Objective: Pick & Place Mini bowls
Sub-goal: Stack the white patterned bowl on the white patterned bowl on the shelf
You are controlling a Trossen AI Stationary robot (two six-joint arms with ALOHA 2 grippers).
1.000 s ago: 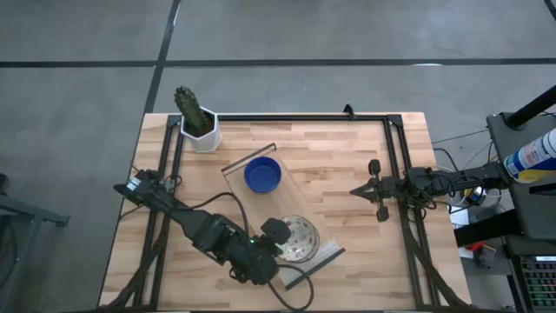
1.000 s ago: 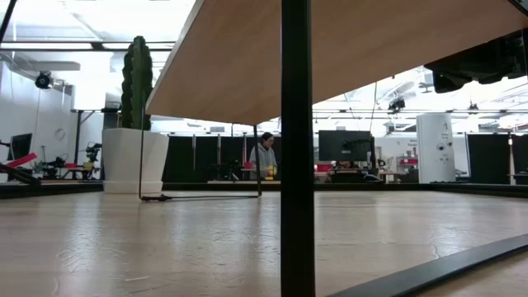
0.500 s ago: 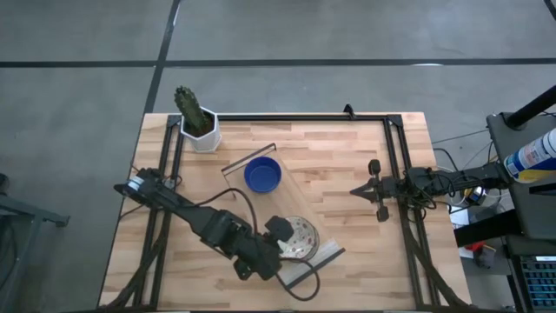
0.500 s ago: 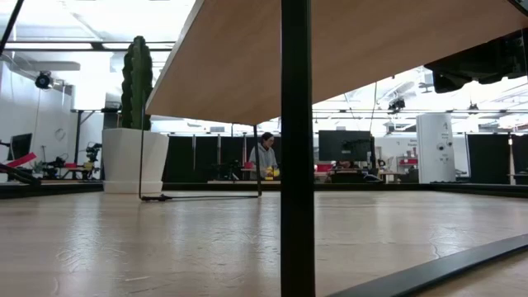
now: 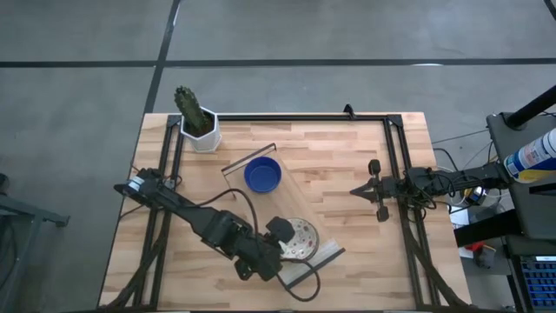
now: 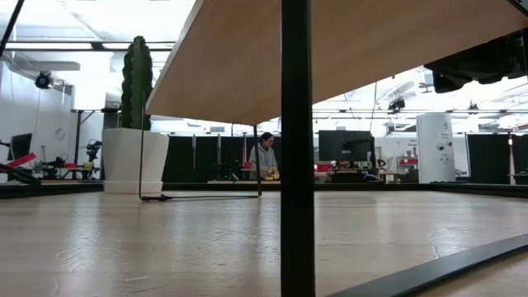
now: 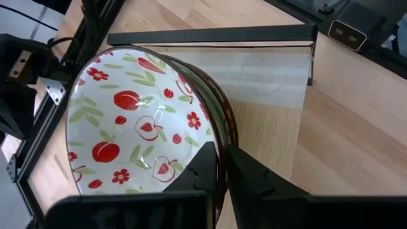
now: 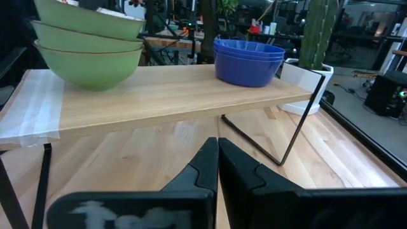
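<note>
On the raised wooden shelf (image 5: 291, 217), toward six o'clock of the table (image 5: 347, 165), the left gripper (image 7: 219, 166) has its fingers pinched together on the rim of the top floral bowl (image 7: 137, 124), one inside the bowl and one outside. That bowl sits nested in a stack of floral bowls (image 5: 300, 239). The stack of blue bowls (image 5: 262, 175) rests on the same shelf toward eleven o'clock of it. The right gripper (image 5: 365, 190) waits at three o'clock, its fingers closed on nothing.

The main risk, as I judge it, is that a thin rim grip lets the bowl swing or slip when lifted. The bowl beneath could also cling and ride up with it, then drop. The stack stands close to the shelf's taped end (image 7: 267, 76), so a sideways tug could push it off the edge.

Compared with a second ago, the left gripper has come down slightly at the floral stack. Since half a second ago little has changed. The right arm and the blue stack have stayed put.
</note>
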